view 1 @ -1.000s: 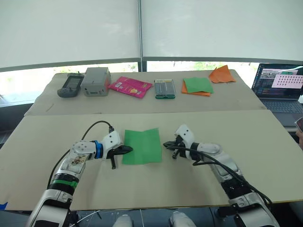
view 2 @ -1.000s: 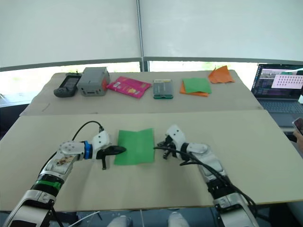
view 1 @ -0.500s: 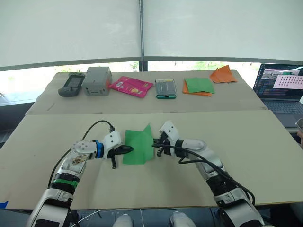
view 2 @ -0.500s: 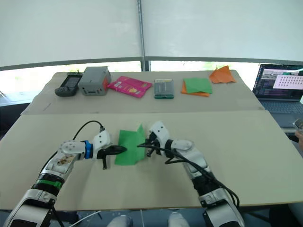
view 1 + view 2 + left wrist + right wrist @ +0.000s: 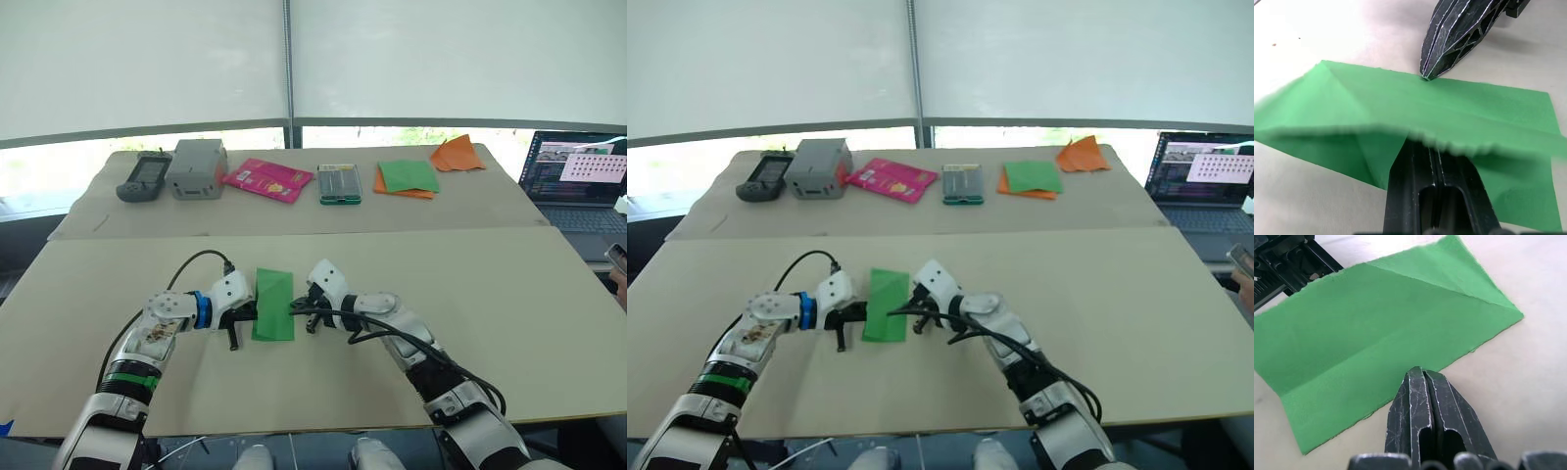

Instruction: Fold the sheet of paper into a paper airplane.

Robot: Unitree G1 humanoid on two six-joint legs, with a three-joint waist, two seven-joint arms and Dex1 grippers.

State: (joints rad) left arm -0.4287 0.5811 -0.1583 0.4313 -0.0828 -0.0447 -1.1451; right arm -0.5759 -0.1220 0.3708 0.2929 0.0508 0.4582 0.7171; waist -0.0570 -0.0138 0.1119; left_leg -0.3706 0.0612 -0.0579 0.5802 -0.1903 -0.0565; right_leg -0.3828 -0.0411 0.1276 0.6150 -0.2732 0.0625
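The sheet of paper (image 5: 273, 304), folded into a narrow strip, is laid flat near the middle of the worktop (image 5: 529, 294); its folded-over flap covers the tips of the closed left end effector (image 5: 245, 315); the closed right end effector (image 5: 297, 309) is set at its right edge, gripping nothing; bare worktop is seen toward the right edge.

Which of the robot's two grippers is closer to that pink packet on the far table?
The left gripper. It sits at the folded green sheet's left edge, almost straight in front of the pink packet. The right gripper is at the sheet's right edge, slightly farther over.
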